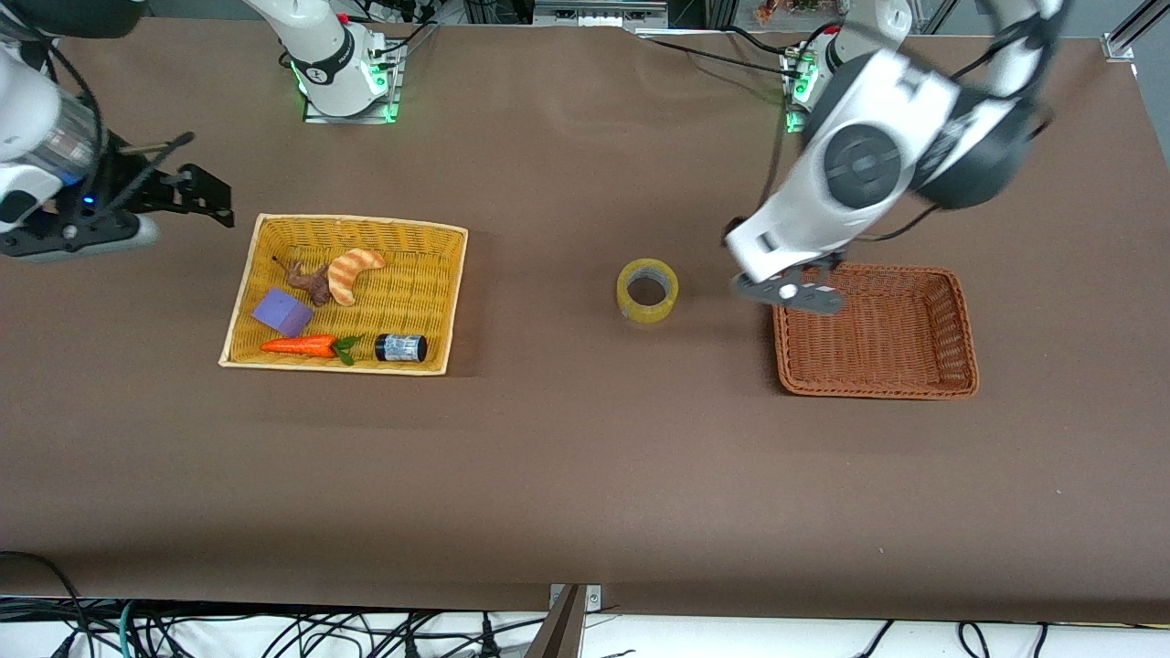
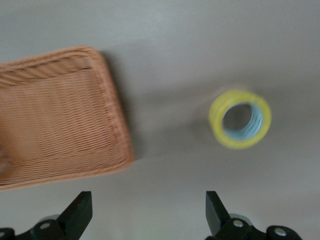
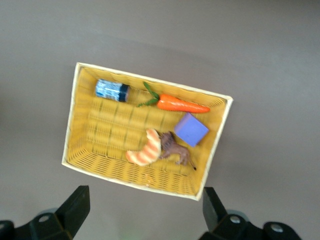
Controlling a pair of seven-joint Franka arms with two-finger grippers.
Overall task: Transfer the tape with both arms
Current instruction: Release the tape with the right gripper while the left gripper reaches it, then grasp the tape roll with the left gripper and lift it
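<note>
Brown basket [image 1: 876, 334] sits empty beside the tape [image 1: 647, 290], which lies flat between both baskets. Left gripper [image 1: 793, 291] hovers over the brown basket's rim, released; right gripper [image 1: 206, 194] waits, released. Likely light, stiff, slick: pinch through the hole across one wall.

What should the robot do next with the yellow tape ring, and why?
Probably the left tool, open above the rim of the empty brown wicker basket, should shift over the translucent yellow tape roll and come down. The roll lies flat on the table beside that basket, untouched. The right tool waits, open, by the yellow wicker basket.
</note>
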